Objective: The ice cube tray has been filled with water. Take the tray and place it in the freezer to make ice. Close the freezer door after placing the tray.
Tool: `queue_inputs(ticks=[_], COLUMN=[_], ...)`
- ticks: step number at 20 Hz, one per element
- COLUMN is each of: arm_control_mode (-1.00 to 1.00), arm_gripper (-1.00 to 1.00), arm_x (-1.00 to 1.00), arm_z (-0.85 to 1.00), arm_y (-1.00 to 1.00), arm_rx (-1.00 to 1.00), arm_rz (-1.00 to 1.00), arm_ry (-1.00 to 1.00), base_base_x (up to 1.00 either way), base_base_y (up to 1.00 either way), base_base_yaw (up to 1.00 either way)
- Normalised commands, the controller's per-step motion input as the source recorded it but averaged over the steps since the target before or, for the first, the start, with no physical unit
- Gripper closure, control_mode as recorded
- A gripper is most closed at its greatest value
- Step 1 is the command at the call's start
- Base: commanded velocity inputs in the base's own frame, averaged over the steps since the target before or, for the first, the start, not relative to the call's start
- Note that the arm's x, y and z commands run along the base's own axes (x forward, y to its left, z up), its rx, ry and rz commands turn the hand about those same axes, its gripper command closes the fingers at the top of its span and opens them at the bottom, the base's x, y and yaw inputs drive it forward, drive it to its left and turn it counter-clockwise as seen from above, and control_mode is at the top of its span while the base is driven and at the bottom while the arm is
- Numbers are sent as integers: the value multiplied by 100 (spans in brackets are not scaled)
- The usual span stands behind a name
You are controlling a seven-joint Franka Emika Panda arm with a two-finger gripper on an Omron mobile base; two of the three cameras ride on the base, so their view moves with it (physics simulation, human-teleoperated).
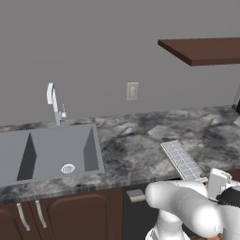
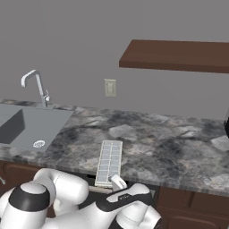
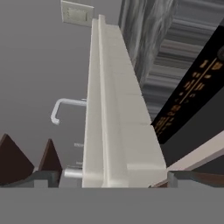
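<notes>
While I am looking over the arm from the left base view, the tray [image 1: 182, 160] is showing at the gripper above the marbled counter [image 1: 140, 140], right of the sink [image 1: 49, 152], with its near end reaching past the counter's front edge. Its cells are showing the pale blue-grey sheen of the water [image 1: 183, 164]. From the right base view the tray [image 2: 109, 162] is running lengthwise from the middle of the counter [image 2: 170, 147] toward me, and the gripper [image 2: 117, 181] is sitting at its near end, just at the front edge; I cannot tell from there whether the fingers are touching it. In the hand view the tray [image 3: 116, 118] is appearing edge-on as a long white slab running up the middle of the picture, and the grey fingertips are showing low on both sides of it while the gripper [image 3: 114, 178] is straddling its near end. The jaws are standing on either side of the tray, but I cannot tell whether they are pressing on it or merely spread around it. A faucet [image 1: 55, 103] is rising behind the sink, a wall outlet [image 1: 132, 91] is sitting above the counter, and a dark wooden shelf [image 1: 206, 50] is hanging high on the right.
</notes>
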Motion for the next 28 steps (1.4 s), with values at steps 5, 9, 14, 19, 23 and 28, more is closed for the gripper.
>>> queue_inputs(ticks=[5, 9, 14, 19, 23, 28], arm_control_mode=[-100, -100, -100, -100, -100, -100], arm_gripper=[-100, -100, -100, -100, -100, 100], arm_x=[2, 10, 20, 24, 25, 26], arm_z=[0, 0, 0, 0, 0, 0], arm_y=[0, 0, 0, 0, 0, 0], arm_rx=[0, -3, -4, -5, -4, -2], arm_rz=[0, -2, -6, -8, -9, -10], arm_ry=[-2, -5, -3, 0, 0, 0], base_base_x=[0, 0, 0, 0, 0, 0], base_base_y=[0, 0, 0, 0, 0, 0], base_base_yaw=[0, 0, 0, 0, 0, 0])
